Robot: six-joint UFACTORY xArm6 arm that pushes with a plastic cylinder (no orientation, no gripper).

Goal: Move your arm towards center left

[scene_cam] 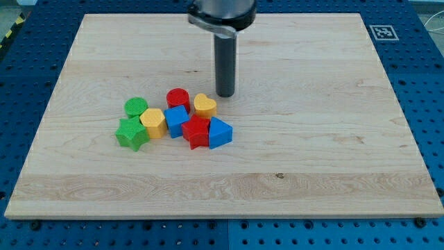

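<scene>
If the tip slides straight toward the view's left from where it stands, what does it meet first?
My tip sits just above and right of the yellow heart. Going straight left, it would probably clip the heart's top edge first; depth is hard to judge here.

You see the arm (223,12) cut off by the view's top edge, so only its lowest part and the rod show. The red star block (196,132) is not covered by the blue blocks beside it, so its outline is complete. The marker (382,32) at the table's (333,160) top right corner is too small to read.
</scene>
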